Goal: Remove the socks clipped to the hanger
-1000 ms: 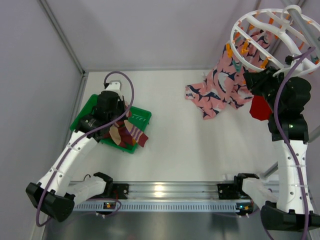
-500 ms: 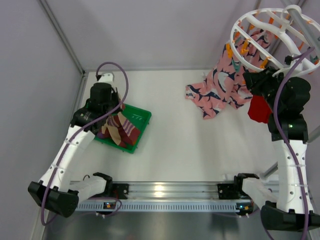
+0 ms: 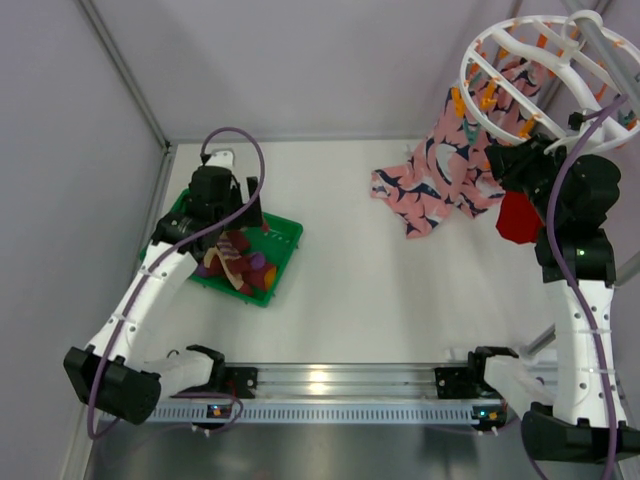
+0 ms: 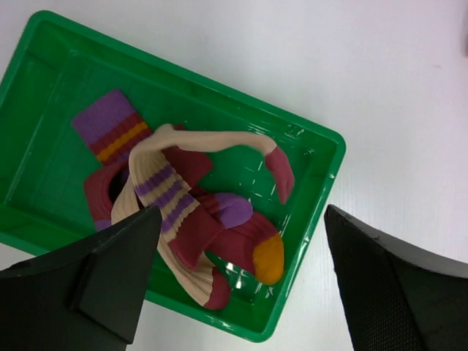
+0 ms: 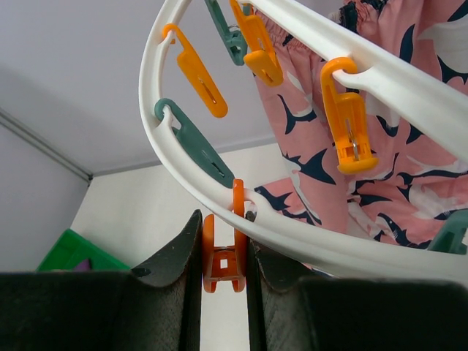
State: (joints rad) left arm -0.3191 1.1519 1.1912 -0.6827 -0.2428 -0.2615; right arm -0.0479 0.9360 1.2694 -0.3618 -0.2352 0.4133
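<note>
Hanger (image 5: 395,84) hung high at far right, teal and orange pegs round its rings. Pink cloth (image 3: 432,185) clipped on its far side; not part of the job

Green tray (image 4: 44,80) on table at left, well apart from hanger. Holds maroon sock (image 4: 194,230) with two tan socks (image 4: 205,142) draped over it: three off, delivered

Left gripper (image 4: 238,219) hovers over tray, jaws spread wide, nothing between them

Red sock (image 3: 518,215) hangs under hanger's near rim, beside right arm; looks clipped yet, so one left

Right gripper (image 5: 223,248) clenched on orange peg (image 5: 221,263) at ring's lower edge, probably the one pinning that sock; sock itself out of wrist view
</note>
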